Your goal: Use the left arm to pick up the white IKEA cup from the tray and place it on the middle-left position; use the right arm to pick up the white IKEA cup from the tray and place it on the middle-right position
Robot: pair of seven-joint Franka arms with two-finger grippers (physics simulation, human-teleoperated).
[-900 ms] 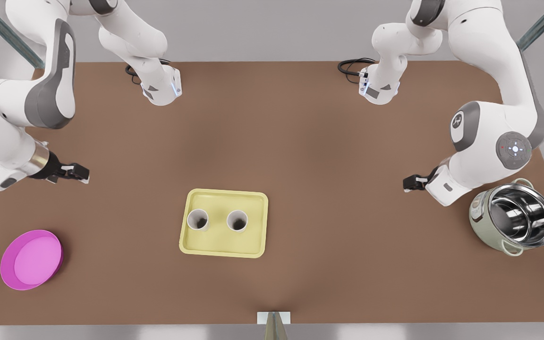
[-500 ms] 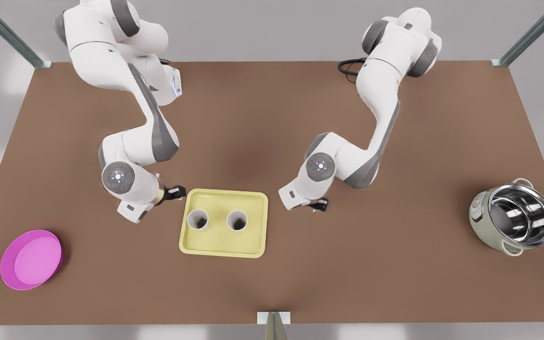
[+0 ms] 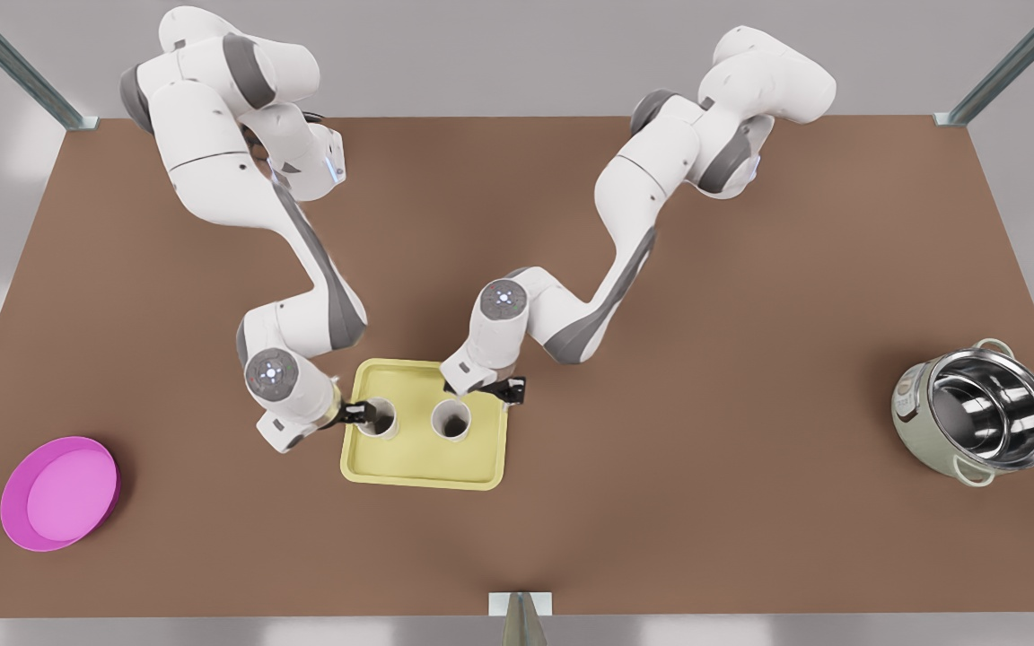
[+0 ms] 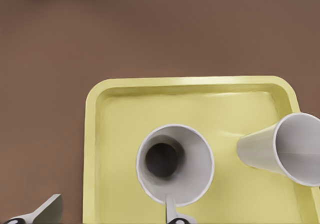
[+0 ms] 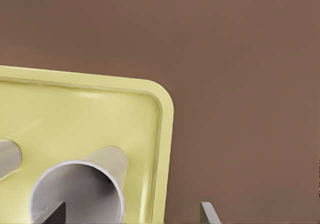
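Two white cups stand upright on the pale yellow tray [image 3: 427,468]. My left gripper [image 3: 503,391] is the one on the front view's right. It is open at the tray's back right corner, beside the right-hand cup [image 3: 451,419]. In the left wrist view one finger [image 4: 172,215] overlaps that cup's [image 4: 175,164] near rim and the other finger is off the tray [image 4: 115,134]. My right gripper [image 3: 360,413] is open over the tray's left rim by the left-hand cup [image 3: 376,417]. In the right wrist view one fingertip [image 5: 51,214] is over this cup's [image 5: 80,189] mouth.
A round magenta dish [image 3: 59,493] lies at the front view's lower left. A steel pot [image 3: 975,413] stands at the far right. A small grey-white marker [image 3: 520,603] sits on the table's front edge. Plain brown tabletop [image 3: 661,502] surrounds the tray.
Both arms have swung in from the table's sides to the tray, and their grippers now hang beside the cups. The cups and the tray have not moved.
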